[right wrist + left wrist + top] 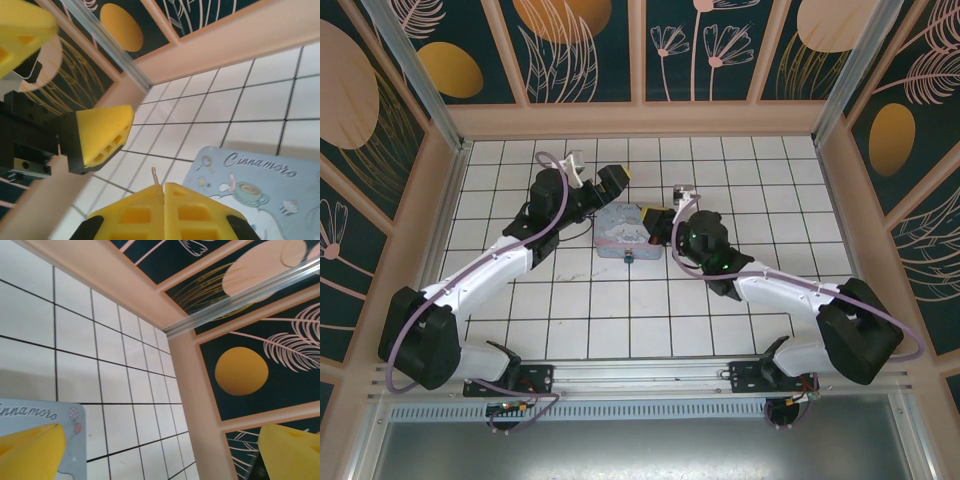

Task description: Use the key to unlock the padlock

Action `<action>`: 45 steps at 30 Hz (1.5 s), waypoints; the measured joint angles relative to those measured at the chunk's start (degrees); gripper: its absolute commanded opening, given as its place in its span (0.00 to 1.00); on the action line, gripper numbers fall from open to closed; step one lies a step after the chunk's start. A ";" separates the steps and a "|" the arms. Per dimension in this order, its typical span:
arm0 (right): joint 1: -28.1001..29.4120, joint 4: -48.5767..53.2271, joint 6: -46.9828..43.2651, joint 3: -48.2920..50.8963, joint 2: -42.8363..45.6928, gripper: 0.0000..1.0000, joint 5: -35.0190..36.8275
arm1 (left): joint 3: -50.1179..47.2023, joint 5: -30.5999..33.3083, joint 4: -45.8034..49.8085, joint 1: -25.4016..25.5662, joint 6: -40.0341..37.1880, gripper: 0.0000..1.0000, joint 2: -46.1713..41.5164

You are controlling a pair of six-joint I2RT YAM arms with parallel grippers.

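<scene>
a pale blue rectangular tin (pixel 620 235), printed with cartoons and the word "cinnamoro", is laid flat near the middle of the white tile floor with black grid lines (pixel 650 310). the floor is enclosed by peach-framed dark teal panels (pixel 585 50) painted with plants.

A robot test lab is shown, built like a small booth. A white tabletop (pixel 570 320) marked with black squares is closed in by painted walls (pixel 590 50) with leaves and orange circles on them. The walls are held up by shiny metal posts (pixel 415 75). A left arm (pixel 480 270) and a right arm (pixel 780 290) are bolted to a metal rail (pixel 640 372) at the near edge.
</scene>
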State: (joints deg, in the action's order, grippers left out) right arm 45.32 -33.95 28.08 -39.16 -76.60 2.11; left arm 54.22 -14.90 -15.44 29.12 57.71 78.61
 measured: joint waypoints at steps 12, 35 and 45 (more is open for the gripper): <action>11.30 -1.88 -22.34 -0.92 -5.57 0.00 24.96 | -1.22 -5.97 1.62 -0.26 15.04 0.90 2.89; 17.51 -14.53 -38.69 -2.34 -11.69 0.00 36.72 | -3.34 -8.68 1.53 -0.26 23.45 0.56 3.82; 18.56 -14.78 -39.78 -3.21 -13.51 0.00 36.98 | -3.34 -8.72 1.51 -0.26 23.52 0.42 4.83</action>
State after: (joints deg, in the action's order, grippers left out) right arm 63.88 -48.73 -11.70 -42.37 -90.11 39.09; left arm 50.87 -23.62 -13.93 28.86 81.23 83.44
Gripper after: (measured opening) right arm 0.049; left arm 0.461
